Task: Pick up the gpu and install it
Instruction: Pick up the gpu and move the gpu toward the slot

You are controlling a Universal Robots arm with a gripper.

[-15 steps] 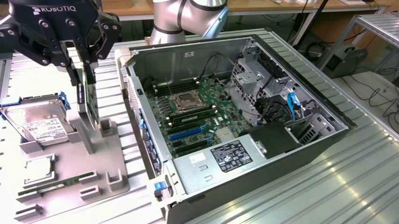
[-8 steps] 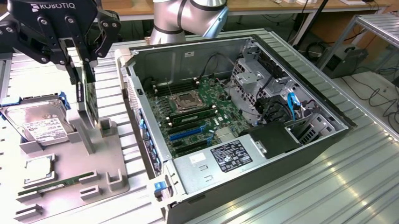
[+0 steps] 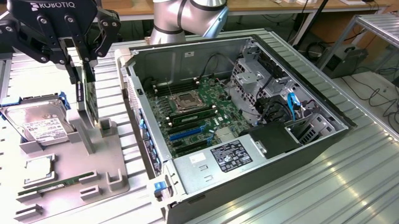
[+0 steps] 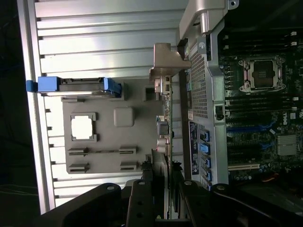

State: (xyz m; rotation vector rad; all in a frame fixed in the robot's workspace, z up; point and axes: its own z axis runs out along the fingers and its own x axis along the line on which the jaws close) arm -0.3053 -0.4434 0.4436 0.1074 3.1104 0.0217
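The gripper [image 3: 80, 58], on the exterior view's left of the computer case [image 3: 262, 172], is matte black with ROBOTIQ printed in white capitals on its body. Its jointed linkage fingers [image 3: 37, 44] carry round pivot pins. Behind the computer case, the arm [image 3: 171, 21] is a smooth silver-grey tube with a rounded, darker grey joint.

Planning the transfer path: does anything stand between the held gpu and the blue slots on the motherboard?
Yes: the case wall rises between the gpu, clamped in the gripper, and the blue slots. Above the slots, nothing visible blocks the way in.
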